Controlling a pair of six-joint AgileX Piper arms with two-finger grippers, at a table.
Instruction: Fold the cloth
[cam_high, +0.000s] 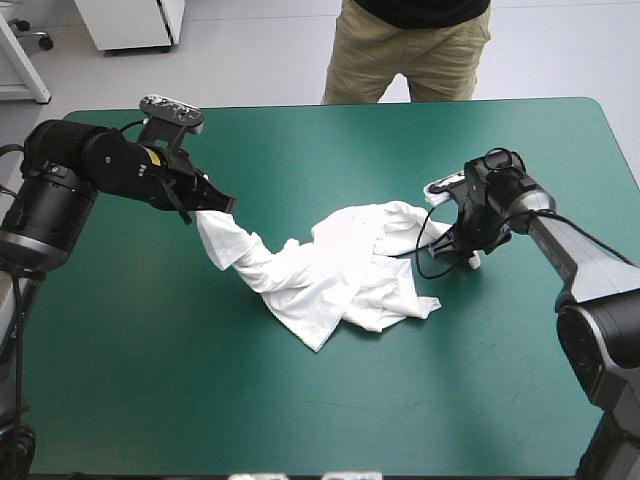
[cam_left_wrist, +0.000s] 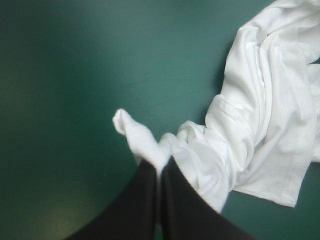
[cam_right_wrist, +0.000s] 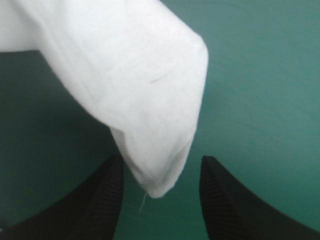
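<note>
The white T-shirt (cam_high: 340, 268) lies crumpled at the middle of the teal-green table. My left gripper (cam_high: 222, 207) is shut on the T-shirt's left end and holds that part high above the cover; in the left wrist view the cloth (cam_left_wrist: 250, 125) trails from the pinched tip at the left gripper (cam_left_wrist: 160, 165) down to the heap. My right gripper (cam_high: 452, 243) stands low at the shirt's right edge. In the right wrist view the right gripper (cam_right_wrist: 160, 167) is open, with a rounded fold of the T-shirt (cam_right_wrist: 145, 100) reaching between the fingers.
Bare teal-green cover (cam_high: 300, 400) lies all round the heap, widest toward the near edge. A person stands beyond the table's far edge, not over the top.
</note>
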